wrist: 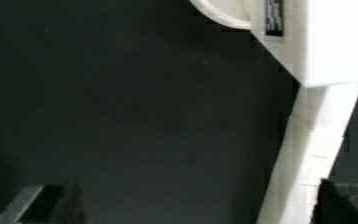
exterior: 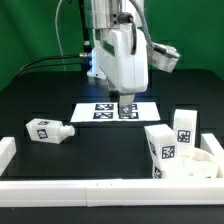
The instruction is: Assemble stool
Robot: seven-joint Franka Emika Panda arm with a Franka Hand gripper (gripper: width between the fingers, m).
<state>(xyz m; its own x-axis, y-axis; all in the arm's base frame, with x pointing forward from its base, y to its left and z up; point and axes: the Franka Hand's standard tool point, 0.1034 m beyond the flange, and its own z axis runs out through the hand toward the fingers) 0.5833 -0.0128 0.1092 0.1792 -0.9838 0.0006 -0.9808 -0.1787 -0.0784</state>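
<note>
At the counter's front right corner, upright tagged white plastic legs crowd the round white seat; a lone leg lies near the left edge. Farther back, the fingers hang apart, empty, over the bare black counter; best square them to that leg's flat sides.
</note>
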